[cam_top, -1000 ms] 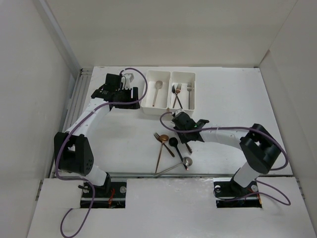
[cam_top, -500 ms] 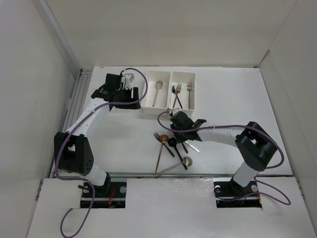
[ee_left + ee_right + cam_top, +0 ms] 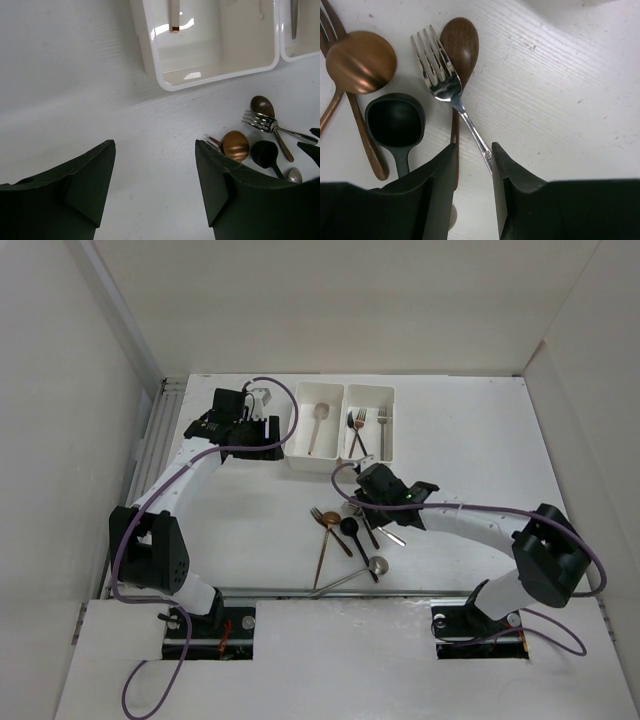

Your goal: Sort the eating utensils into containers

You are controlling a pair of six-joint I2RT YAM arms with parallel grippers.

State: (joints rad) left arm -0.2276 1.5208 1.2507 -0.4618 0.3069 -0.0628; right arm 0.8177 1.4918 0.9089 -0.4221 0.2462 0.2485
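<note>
Two white bins stand side by side at the back: the left bin (image 3: pixel 300 455) holds a copper spoon (image 3: pixel 318 420), the right bin (image 3: pixel 392 430) holds forks (image 3: pixel 360 425). Loose utensils lie in front. In the right wrist view I see a silver fork (image 3: pixel 440 80), a dark brown spoon (image 3: pixel 460 42), a copper spoon (image 3: pixel 361 61), a black spoon (image 3: pixel 395 120) and a copper fork (image 3: pixel 327 25). My right gripper (image 3: pixel 472 150) is low over the pile, jaws narrowly open astride the silver fork's handle, which lies below the fingers. My left gripper (image 3: pixel 155 185) hovers open and empty beside the left bin (image 3: pixel 150 55).
A silver spoon (image 3: pixel 378 564) with a long handle lies nearest the front edge. The white enclosure walls stand at the left, back and right. The right arm (image 3: pixel 470 520) stretches across the table's right half.
My right gripper has risen a little over the utensil pile and opened slightly above the silver fork's handle; its elbow swung to the right. The left arm has not moved.
</note>
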